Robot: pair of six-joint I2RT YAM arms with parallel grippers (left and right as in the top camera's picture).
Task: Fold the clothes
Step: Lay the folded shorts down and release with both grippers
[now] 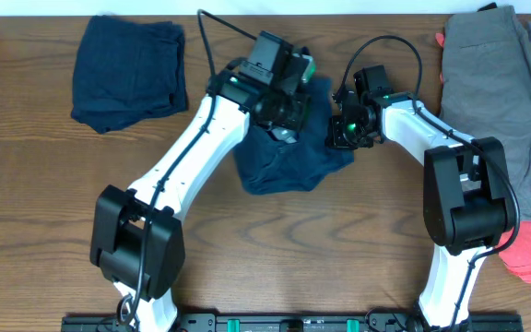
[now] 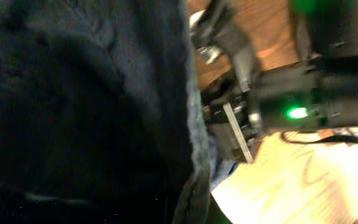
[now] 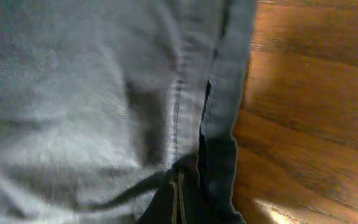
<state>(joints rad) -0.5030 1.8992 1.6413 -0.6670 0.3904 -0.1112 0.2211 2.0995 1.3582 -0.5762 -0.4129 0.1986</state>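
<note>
Left gripper [image 1: 287, 118] and right gripper [image 1: 342, 131], jaws pressed together, each pinch the navy shorts [image 1: 279, 171] bunched beneath and between them; uneven pulling could slip one thin hold, dropping the cloth crumpled.

White arm links [image 1: 192, 143], black joints [image 1: 136, 242], black cables [image 1: 219, 28]

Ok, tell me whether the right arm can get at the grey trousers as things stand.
Probably yes, once freed. The grey trousers lie uncovered just beside that arm. But the right gripper is shut on the navy shorts, so it must let go first.
</note>
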